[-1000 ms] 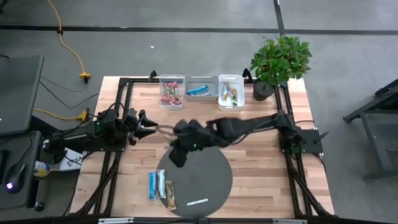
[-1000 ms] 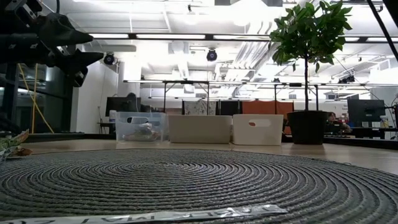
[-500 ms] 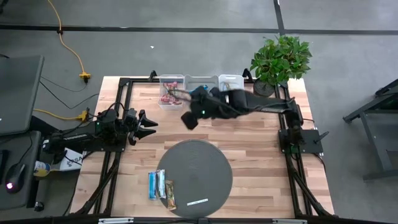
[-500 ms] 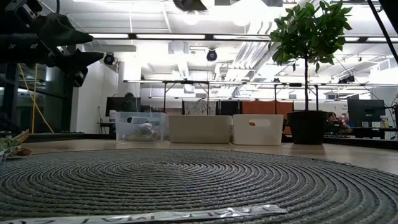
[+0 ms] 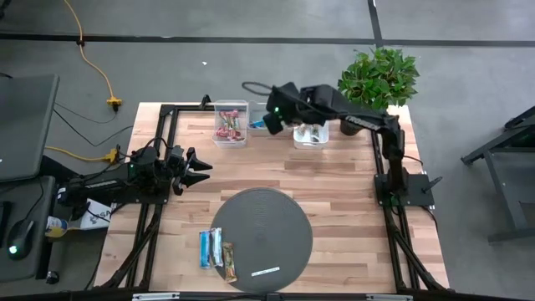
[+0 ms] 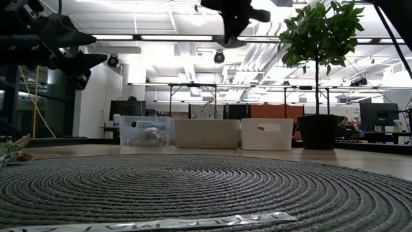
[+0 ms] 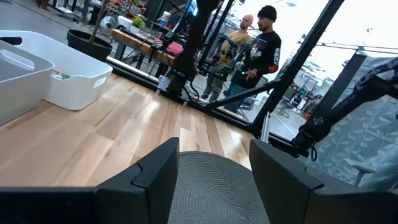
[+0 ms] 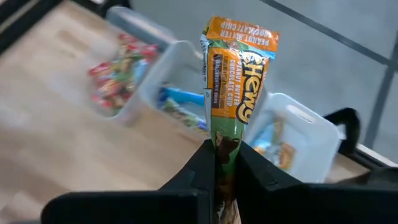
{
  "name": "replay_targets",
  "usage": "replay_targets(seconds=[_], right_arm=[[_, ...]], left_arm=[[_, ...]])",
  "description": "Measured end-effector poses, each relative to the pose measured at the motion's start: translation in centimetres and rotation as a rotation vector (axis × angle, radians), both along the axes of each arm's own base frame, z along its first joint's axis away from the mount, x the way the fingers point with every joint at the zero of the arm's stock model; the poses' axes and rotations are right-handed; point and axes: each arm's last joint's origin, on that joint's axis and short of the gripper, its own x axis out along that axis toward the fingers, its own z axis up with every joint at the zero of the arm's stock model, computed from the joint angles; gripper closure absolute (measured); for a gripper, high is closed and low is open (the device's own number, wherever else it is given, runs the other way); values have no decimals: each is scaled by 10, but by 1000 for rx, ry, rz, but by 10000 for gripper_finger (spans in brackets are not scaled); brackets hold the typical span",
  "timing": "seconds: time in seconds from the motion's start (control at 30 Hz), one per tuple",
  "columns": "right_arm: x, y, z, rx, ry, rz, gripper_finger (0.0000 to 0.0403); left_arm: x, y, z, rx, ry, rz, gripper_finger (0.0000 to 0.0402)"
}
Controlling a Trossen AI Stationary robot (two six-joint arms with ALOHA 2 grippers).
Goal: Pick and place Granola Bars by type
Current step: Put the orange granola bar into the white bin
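Observation:
My right gripper (image 8: 225, 152) hangs high above the three bins at the table's far edge, shut on an orange-and-green granola bar (image 8: 239, 81). In the high view it (image 5: 274, 115) is over the middle bin (image 5: 269, 122), which holds blue bars. The left bin (image 5: 230, 124) holds red ones, and the right bin (image 5: 311, 132) holds orange-green ones. Three more bars (image 5: 216, 249) lie flat at the left edge of the round grey mat (image 5: 262, 227). My left gripper (image 5: 201, 167) waits open and level at the table's left side. My right gripper pinches the bar's green-brown end (image 8: 224, 146) between its two fingers (image 8: 198, 167). It points slantwise down toward the table's far edge. The bar's orange end sticks out well past the fingertips, and the whole bar is lifted clear, above the bins.
A potted plant (image 5: 376, 79) stands at the far right corner next to the bins. A thin white label strip (image 5: 266, 271) lies on the mat's near part. People (image 7: 261, 50) stand in the room beyond the table.
My right gripper has swung from above the mat's far left part toward the table's far edge, carrying the bar. It now hangs over the bins and has tipped as it went. It has stayed shut on the bar.

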Motion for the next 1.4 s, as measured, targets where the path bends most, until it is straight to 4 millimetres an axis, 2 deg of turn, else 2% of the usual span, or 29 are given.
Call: replay_targets(seconds=[0.17,0.3,0.63,0.9,1.1,1.2,1.4], right_arm=[[-3,-25,-6,20,3,-82,376],[1,-33,-17,16,34,-126,377],[20,-46,-62,12,198,-200,376],[38,-63,-110,37,314,-249,376],[38,-78,-137,51,399,-331,375],[36,-87,-143,57,400,-373,375],[29,-102,-144,88,413,-379,369]], left_arm=[[0,0,0,0,0,0,209],[0,0,0,0,0,0,209],[0,0,0,0,0,0,209],[0,0,0,0,0,0,209],[0,0,0,0,0,0,209],[0,0,0,0,0,0,209],[0,0,0,0,0,0,209]])
